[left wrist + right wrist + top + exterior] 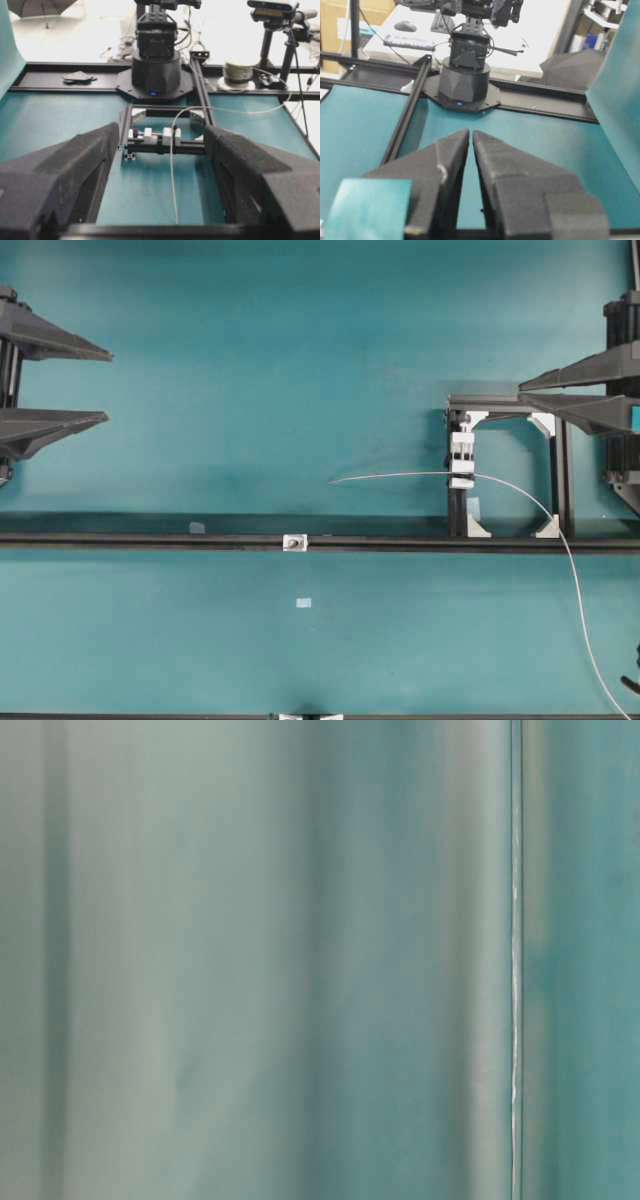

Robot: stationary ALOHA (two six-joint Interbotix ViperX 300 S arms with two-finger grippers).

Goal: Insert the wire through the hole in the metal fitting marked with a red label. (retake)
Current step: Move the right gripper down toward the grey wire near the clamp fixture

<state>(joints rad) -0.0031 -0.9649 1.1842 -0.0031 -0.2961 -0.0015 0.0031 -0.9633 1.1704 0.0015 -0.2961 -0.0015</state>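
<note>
Left hand (108,386) spread apart, nothing in it, parked at the desk (300,360) edge. Right hand (470,134) nearly clenched, empty. Wire (400,476) runs through white clip block (462,458). Metal fitting (295,542) sits on black rail (150,540), well apart.

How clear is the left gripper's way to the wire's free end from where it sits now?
Probably clear. The left gripper sits open at the left edge, and only bare teal mat lies between it and the free tip of the wire, which juts out from the white clip block.

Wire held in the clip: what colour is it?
Silvery-grey wire, clearest in the overhead view.
</note>
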